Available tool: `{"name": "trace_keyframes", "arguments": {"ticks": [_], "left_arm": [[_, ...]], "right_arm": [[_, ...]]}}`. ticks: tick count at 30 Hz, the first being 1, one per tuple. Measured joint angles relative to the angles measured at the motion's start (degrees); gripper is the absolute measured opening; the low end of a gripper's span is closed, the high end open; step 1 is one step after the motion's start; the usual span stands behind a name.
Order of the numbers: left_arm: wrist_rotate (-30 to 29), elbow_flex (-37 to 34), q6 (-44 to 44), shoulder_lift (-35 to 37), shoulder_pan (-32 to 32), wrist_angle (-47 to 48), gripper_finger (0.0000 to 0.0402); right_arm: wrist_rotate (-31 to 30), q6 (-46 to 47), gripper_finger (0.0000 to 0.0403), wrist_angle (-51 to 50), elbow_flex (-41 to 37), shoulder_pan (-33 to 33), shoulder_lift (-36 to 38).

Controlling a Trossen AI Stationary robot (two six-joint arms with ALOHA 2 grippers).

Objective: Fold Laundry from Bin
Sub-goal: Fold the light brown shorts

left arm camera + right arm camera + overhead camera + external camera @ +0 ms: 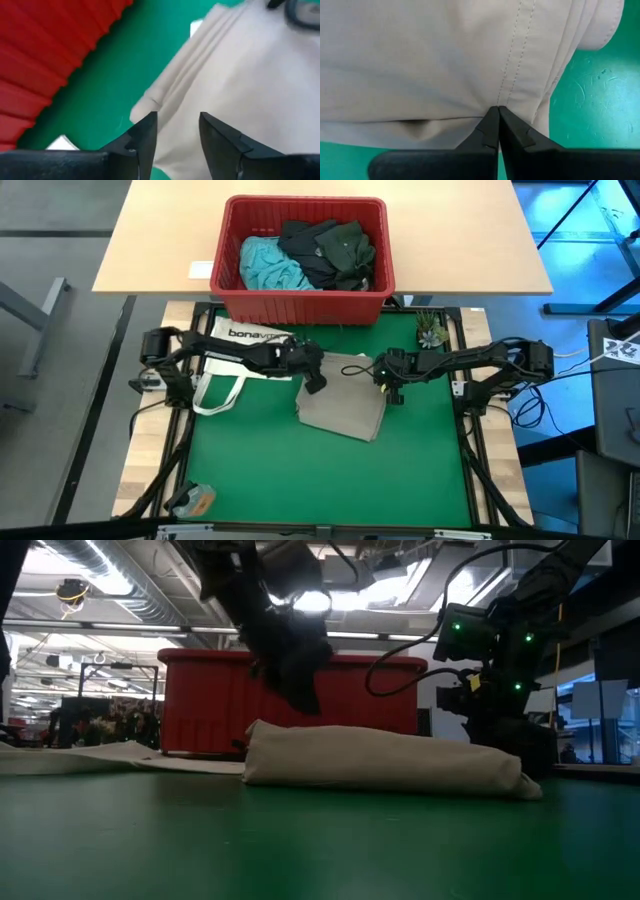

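Note:
A khaki-tan garment [340, 408] [380, 760] lies folded in a thick stack on the green mat, in front of the red bin [305, 202] [210, 700]. In the bin lie a turquoise [268, 265], a dark grey [305, 238] and a dark green garment [350, 250]. My left gripper [313, 383] [177, 132] hangs open just above the khaki garment's left far corner and touches nothing. My right gripper [392, 393] [498, 107] is shut at the garment's right edge. My right gripper has its shut fingertips [490, 125] on the khaki garment beside a stitched seam [512, 75], a little in from its right edge. It comes steeply from above. Whether any cloth is caught between the tips, I cannot tell. The garment lies flat on the mat.
A white tote bag [245, 345] [90, 755] lies on the mat to the left of the khaki garment. A small plant [432, 330] stands at the mat's far right corner, an orange object [195, 500] at its near left corner. The mat's near half is bare green.

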State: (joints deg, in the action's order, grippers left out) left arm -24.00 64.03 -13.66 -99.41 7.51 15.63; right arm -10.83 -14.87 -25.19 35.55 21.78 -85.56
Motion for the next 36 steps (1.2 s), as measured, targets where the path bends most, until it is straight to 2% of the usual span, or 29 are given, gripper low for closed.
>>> {"name": "trace_keyframes", "arguments": {"ticks": [3, 8, 10, 18, 25, 36], "left_arm": [[2.01, 0.00, -1.52, 0.77, 0.00, -1.11, 0.0141], [11.73, 0.00, -5.43, 0.59, -0.44, -5.20, 0.0141], [13.45, 0.00, -6.73, -0.26, -0.95, -5.60, 0.0141], [11.60, 0.00, -6.91, -5.43, -1.36, -6.04, 0.0141], [8.34, 0.00, -6.81, -7.99, 2.21, -6.14, 0.0141], [8.07, 0.00, -8.32, -8.37, 7.21, -5.69, 0.0141]], "right_arm": [[0.00, 0.00, 0.0007, 0.09, -0.02, 0.00, -0.02], [-0.01, 0.00, 0.0007, 0.59, -0.09, 0.00, -0.04], [-0.02, 0.00, 0.0007, 0.88, -0.11, 0.00, -0.05], [-0.17, 0.00, 0.0007, 1.22, -0.11, 0.00, -0.07], [-0.17, -0.02, 0.0007, 1.40, -0.09, 0.00, -0.07], [-0.20, -0.02, 0.0007, 1.31, -0.04, 0.00, -0.07]]}}
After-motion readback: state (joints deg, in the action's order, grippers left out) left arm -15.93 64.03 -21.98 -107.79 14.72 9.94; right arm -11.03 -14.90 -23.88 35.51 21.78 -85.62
